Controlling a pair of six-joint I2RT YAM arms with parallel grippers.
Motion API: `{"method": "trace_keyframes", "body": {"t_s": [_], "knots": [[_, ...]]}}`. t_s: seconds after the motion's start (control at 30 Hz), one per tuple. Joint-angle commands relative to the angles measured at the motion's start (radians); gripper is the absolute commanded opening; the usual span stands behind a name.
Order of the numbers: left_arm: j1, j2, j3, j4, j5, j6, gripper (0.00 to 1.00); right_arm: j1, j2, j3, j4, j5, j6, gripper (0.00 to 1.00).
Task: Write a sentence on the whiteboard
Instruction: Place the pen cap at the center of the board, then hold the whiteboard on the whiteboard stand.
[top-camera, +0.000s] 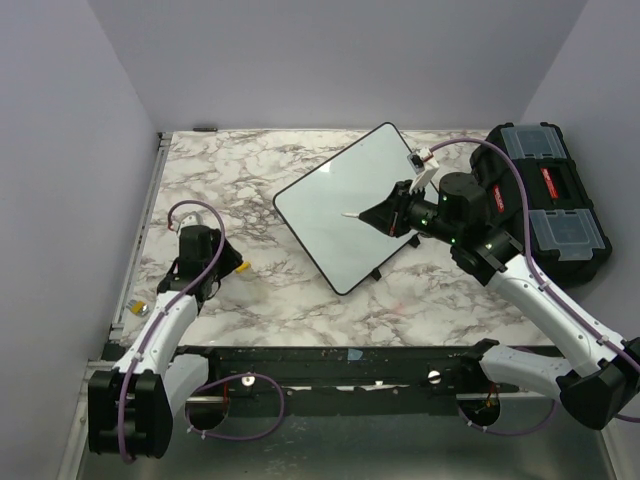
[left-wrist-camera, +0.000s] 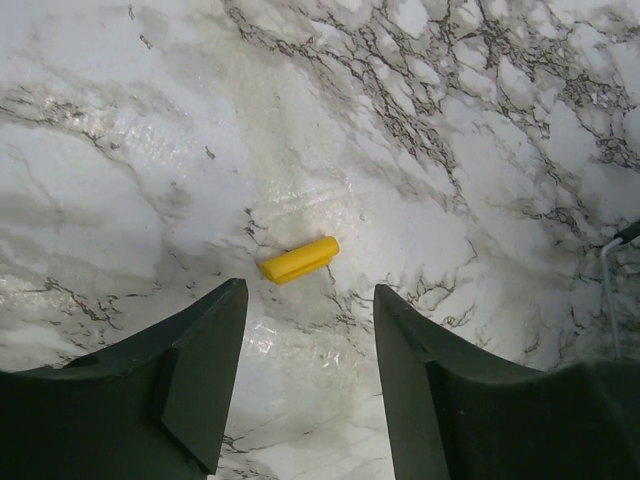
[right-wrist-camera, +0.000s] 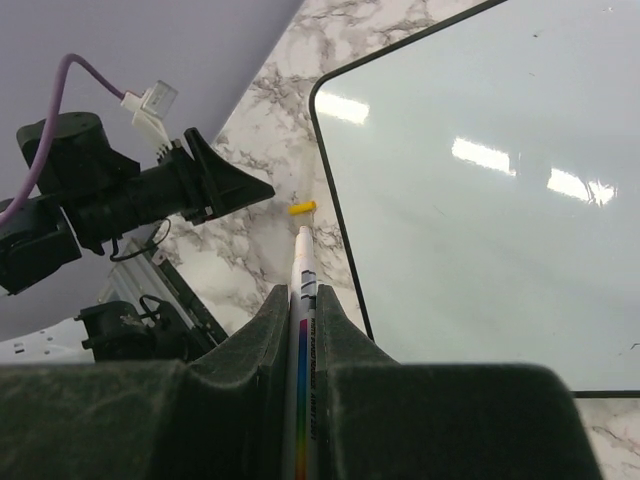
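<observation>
The whiteboard lies tilted in the middle of the marble table, its white face bare; the sentence is not in view. My right gripper hovers over the board's right half, shut on a white marker with a rainbow stripe. The marker's uncapped tip points left over the board. A small yellow marker cap lies on the marble just ahead of my left gripper. That gripper stands open with nothing between its dark fingers. The cap sits left of the board.
A black toolbox with clear lids stands at the far right, beside the right arm. A small round yellowish object lies at the table's left rail. The left arm shows beyond the marker in the right wrist view.
</observation>
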Motion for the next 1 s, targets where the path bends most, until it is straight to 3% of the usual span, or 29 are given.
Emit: {"method": "trace_keyframes", "body": {"t_s": [0.0, 0.17, 0.27, 0.3, 0.37, 0.4, 0.6, 0.73, 0.87, 0.97], "knots": [[0.008, -0.074, 0.033, -0.021, -0.046, 0.074, 0.56, -0.003, 0.000, -0.018, 0.001, 0.025, -0.017, 0.01], [0.008, -0.156, 0.030, 0.044, -0.022, 0.125, 0.65, -0.003, -0.003, -0.024, 0.006, 0.023, -0.016, 0.01], [0.008, -0.199, 0.004, 0.106, 0.062, 0.118, 0.73, -0.003, -0.003, -0.024, 0.007, 0.022, -0.016, 0.01], [0.008, -0.213, -0.004, 0.132, 0.086, 0.113, 0.76, -0.003, -0.004, -0.024, 0.007, 0.022, -0.017, 0.01], [0.008, -0.229, -0.010, 0.166, 0.128, 0.100, 0.96, -0.003, -0.007, -0.024, 0.007, 0.022, -0.016, 0.01], [0.007, -0.236, -0.009, 0.185, 0.145, 0.094, 0.98, -0.003, -0.007, -0.025, 0.007, 0.022, -0.016, 0.01], [0.008, -0.259, 0.004, 0.272, 0.171, 0.050, 0.99, -0.003, -0.014, -0.031, 0.007, 0.024, -0.019, 0.01], [0.007, -0.281, -0.004, 0.319, 0.130, -0.129, 0.99, -0.003, -0.016, -0.032, 0.006, 0.024, -0.019, 0.01], [0.015, -0.287, 0.042, 0.298, 0.255, -0.083, 0.98, -0.003, -0.018, -0.031, 0.003, 0.026, -0.024, 0.01], [0.018, -0.270, 0.108, 0.214, 0.233, -0.027, 0.98, -0.003, -0.022, -0.028, -0.004, 0.032, -0.030, 0.01]]}}
